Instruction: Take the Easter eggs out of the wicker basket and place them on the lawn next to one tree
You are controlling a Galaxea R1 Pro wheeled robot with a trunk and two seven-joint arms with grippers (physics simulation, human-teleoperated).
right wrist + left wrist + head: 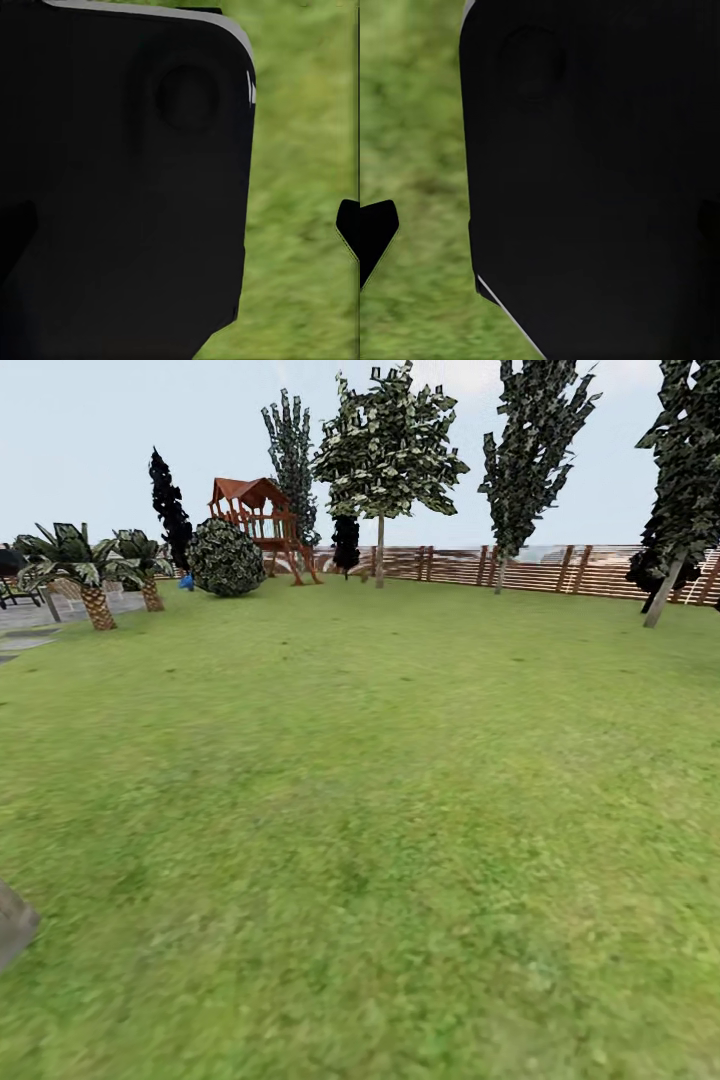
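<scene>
Head view looks out over a flat expanse of green lawn (380, 800), running back to a brown horizontal-slat wooden fence (520, 568) that rings the garden. A red-roofed wooden playset (258, 520) stands at the far side beside a round dark-green bush (226, 558), two short palms with scaly trunks (95, 575) sit off to the left near some grey paving, and a tree with a thin pale trunk and a light green leafy crown (385, 455) rises near the fence, with darker, narrower trees around it. From where I stand, the wicker basket and the painted eggs cannot be made out on this stretch of grass, so where they lie cannot be told from here.

Each wrist view is largely blocked by a dark, rounded black housing (592, 180) close to the lens, with blurred grass beyond; whether either set of jaws is apart or together I cannot tell.

My reading is that the robot is on its way, searching. The next move calls for turning or driving until the basket comes into sight, then approaching it
</scene>
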